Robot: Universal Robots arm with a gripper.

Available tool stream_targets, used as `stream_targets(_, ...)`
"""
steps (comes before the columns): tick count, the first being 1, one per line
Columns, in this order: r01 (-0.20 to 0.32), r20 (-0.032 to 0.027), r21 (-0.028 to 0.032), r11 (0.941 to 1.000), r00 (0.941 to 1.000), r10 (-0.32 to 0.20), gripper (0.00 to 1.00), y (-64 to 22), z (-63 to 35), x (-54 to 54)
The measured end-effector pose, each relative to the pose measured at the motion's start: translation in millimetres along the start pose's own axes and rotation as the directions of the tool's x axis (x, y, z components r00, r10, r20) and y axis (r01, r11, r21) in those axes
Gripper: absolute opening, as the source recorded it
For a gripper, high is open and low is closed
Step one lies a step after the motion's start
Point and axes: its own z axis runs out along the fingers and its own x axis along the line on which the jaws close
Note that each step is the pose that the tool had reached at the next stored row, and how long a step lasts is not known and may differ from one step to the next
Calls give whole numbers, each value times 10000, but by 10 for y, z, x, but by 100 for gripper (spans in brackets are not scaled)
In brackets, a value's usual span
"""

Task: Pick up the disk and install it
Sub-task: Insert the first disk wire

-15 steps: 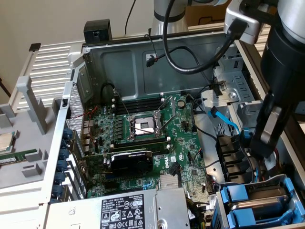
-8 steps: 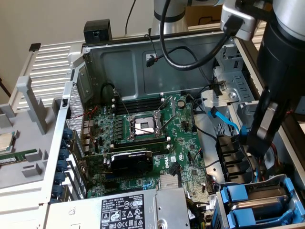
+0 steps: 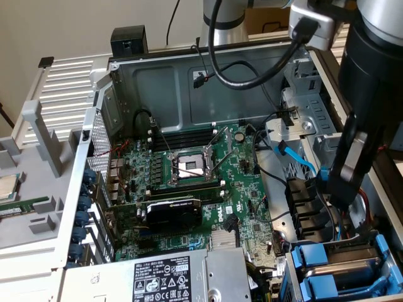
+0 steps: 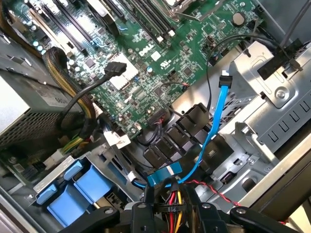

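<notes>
Open computer case (image 3: 189,82), board facing up. Pincer (image 4: 170,203) hangs over the cable tangle at the case's right side, jaws part-way apart and gripping nothing; red and yellow wires (image 4: 176,194) show through the gap. The disk (image 3: 351,264), by my reading the grey slab in a blue carrier frame, sits in the drive bay at the near right corner, just beside a second blue carrier (image 3: 343,290). From the pincer it lies nearer and lower, a touch toward the exterior view's right. Its long axis runs left to right across that view. One arm only. Writing: "P10" on the wire tag (image 4: 171,209). The power-supply label (image 3: 157,283) carries approval marks, print too fine to read. No brand readable on the disk.
</notes>
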Motion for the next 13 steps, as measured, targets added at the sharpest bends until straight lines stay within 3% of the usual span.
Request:
stream_targets(8, 19, -161, 263, 9997, 9999, -14, 35, 21, -19, 5)
stream_targets(13, 34, -199, 457, 9989, 9998, -25, 35, 23, -22, 6)
